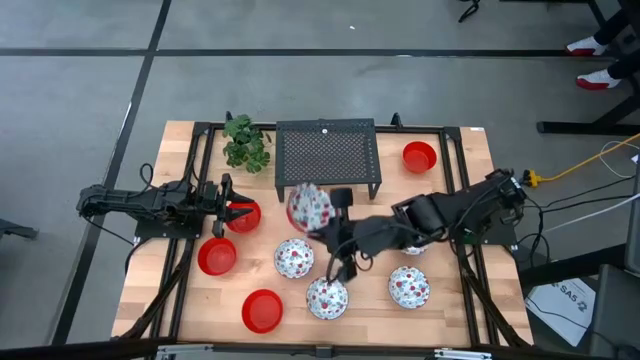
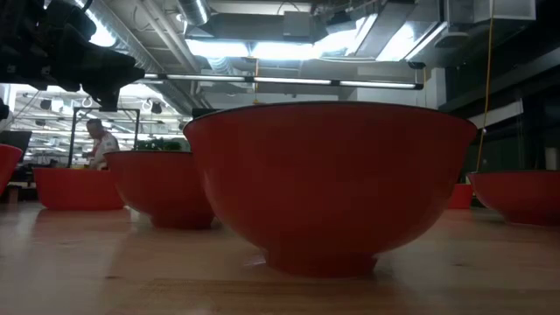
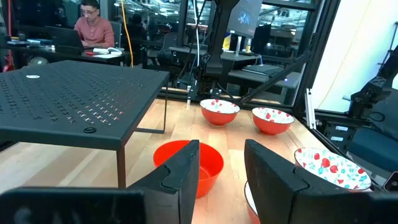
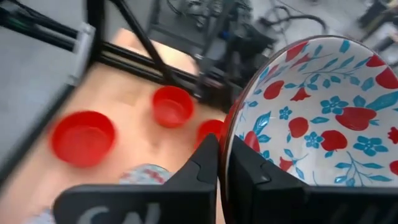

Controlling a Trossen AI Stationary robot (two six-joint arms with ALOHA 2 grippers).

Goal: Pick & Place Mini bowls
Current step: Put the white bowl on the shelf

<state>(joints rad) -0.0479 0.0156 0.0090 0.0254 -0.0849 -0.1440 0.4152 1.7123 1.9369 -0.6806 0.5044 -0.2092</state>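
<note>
Slippage is the danger: the right hand pinches only the rim of a floral bowl, apparently tilted, lifted beside the black rack; the left hand waits open over a red bowl.

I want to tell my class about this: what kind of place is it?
Probably a robotics lab or workshop. A wooden table carries two robot arms among small bowls, a person works at a desk behind, and pipes and bright lights run along the bare ceiling.
</note>
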